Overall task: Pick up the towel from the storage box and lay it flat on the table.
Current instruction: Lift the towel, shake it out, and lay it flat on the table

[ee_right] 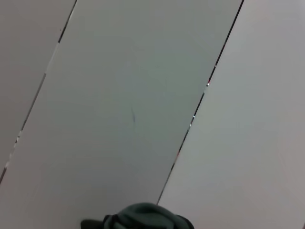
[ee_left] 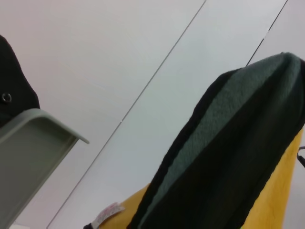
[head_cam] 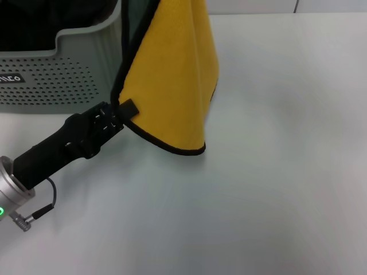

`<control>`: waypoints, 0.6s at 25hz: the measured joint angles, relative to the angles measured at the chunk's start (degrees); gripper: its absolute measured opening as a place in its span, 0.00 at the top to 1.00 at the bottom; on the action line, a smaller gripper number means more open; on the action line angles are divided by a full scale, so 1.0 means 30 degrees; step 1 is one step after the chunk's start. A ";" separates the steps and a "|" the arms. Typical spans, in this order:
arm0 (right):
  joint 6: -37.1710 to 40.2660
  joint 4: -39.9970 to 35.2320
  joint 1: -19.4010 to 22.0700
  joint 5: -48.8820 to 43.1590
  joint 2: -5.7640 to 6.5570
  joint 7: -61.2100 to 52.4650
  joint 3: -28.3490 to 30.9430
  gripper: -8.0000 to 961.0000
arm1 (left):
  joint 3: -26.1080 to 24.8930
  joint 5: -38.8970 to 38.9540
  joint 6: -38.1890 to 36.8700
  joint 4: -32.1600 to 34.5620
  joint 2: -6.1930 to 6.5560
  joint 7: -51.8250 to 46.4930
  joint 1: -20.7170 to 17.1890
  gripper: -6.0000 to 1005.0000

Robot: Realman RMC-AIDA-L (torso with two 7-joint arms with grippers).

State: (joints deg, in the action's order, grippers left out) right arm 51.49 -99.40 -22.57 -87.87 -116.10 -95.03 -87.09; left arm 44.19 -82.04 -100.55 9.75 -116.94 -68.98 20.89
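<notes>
towel [head_cam: 172,74] hanging upper centre of head view, yellow face toward me, lower corner just above or touching table [head_cam: 275,189], can't tell which. storage box [head_cam: 57,80] upper left. my left gripper [head_cam: 121,114] at towel's left edge, jaws pinched on black border. right gripper out of head view, jaws closed. risk: thin edge grip slips, or towel folds on landing, teal side bunching under.
</notes>
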 joint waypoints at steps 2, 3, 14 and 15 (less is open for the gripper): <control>-0.0011 0.0012 -0.0008 0.0073 0.0000 0.0089 0.0000 0.96 | 0.0021 -0.0023 0.0003 0.0000 -0.0004 -0.0014 0.0027 0.67; -0.0018 0.0021 -0.0018 0.0085 0.0000 0.0094 -0.0001 0.96 | 0.0028 -0.0033 0.0002 0.0000 -0.0005 -0.0020 0.0032 0.67; -0.0058 0.0209 -0.0113 0.0111 0.0000 0.0116 -0.0001 0.96 | 0.0058 -0.0058 0.0003 0.0001 -0.0013 -0.0034 0.0051 0.72; -0.0058 0.0229 -0.0125 0.0111 -0.0001 0.0118 -0.0002 0.96 | 0.0087 -0.0100 0.0001 0.0000 -0.0011 -0.0032 0.0070 0.72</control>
State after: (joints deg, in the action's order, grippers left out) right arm 51.32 -98.71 -22.94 -87.53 -116.10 -94.68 -87.10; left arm 44.45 -82.34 -100.54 9.75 -116.98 -69.08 21.10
